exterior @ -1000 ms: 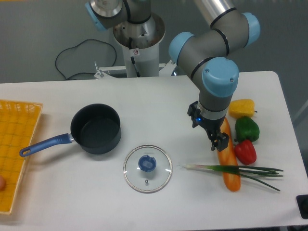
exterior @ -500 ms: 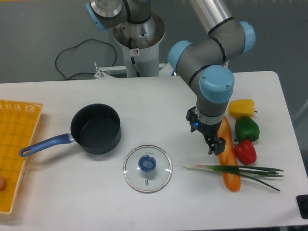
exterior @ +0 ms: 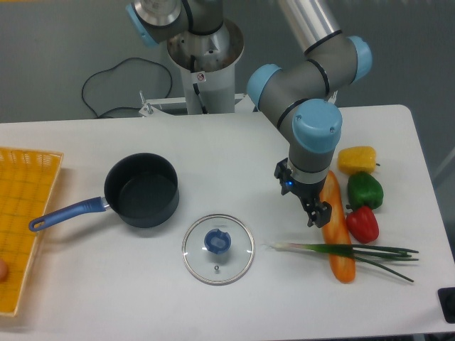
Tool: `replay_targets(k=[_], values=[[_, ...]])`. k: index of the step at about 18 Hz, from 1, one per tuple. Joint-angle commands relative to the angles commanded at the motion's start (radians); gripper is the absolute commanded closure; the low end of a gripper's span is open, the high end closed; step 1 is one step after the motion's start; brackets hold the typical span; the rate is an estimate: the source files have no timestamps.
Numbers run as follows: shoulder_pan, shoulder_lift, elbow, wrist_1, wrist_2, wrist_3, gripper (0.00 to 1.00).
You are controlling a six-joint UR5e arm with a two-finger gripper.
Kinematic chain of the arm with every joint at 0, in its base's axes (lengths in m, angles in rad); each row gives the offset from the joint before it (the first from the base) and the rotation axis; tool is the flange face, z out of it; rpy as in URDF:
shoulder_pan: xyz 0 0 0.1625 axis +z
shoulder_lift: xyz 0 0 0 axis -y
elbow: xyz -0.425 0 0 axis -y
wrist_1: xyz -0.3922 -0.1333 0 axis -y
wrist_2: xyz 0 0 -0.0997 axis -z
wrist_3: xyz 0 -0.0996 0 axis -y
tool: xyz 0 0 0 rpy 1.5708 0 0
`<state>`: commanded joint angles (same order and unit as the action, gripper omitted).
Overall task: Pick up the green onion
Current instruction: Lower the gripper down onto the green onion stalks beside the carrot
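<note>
- The green onion (exterior: pixel 341 250) lies flat on the table (exterior: pixel 106 284), front right, its whitish end pointing left toward the glass lid (exterior: pixel 217 249) and its dark leaves fanning out to the right.
- It crosses over the lower part of the carrot (exterior: pixel 337 227), so the stalk is lifted a little there.
- The gripper (exterior: pixel 313 214) hangs just above and behind the stalk, beside the carrot's left edge, holding nothing; from this angle I cannot tell whether its fingers are apart or together.
- Likely step: lining up over the stalk before coming down.
- To do it well, aim at the bare stretch left of the carrot, set the fingers across the stalk, and go low enough to catch such a thin thing.
- The red pepper (exterior: pixel 363 223), green pepper (exterior: pixel 365 190) and yellow pepper (exterior: pixel 357 159) sit well to the right; the pot (exterior: pixel 141 190) is far left.
</note>
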<state>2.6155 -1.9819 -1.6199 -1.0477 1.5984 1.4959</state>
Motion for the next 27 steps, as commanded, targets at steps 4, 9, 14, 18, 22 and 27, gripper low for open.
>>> replay_targets(k=[4,9,14,18,22,27], values=[[-0.009,-0.025,0.002,0.006,0.006,-0.017,0.00],[-0.029,-0.060,0.040,0.006,0.054,-0.006,0.00],[-0.037,-0.103,0.100,0.003,0.048,0.082,0.00],[-0.038,-0.141,0.133,0.002,0.049,0.139,0.00],[-0.038,-0.164,0.146,0.008,0.052,0.144,0.00],[-0.038,-0.180,0.152,0.011,0.054,0.170,0.00]])
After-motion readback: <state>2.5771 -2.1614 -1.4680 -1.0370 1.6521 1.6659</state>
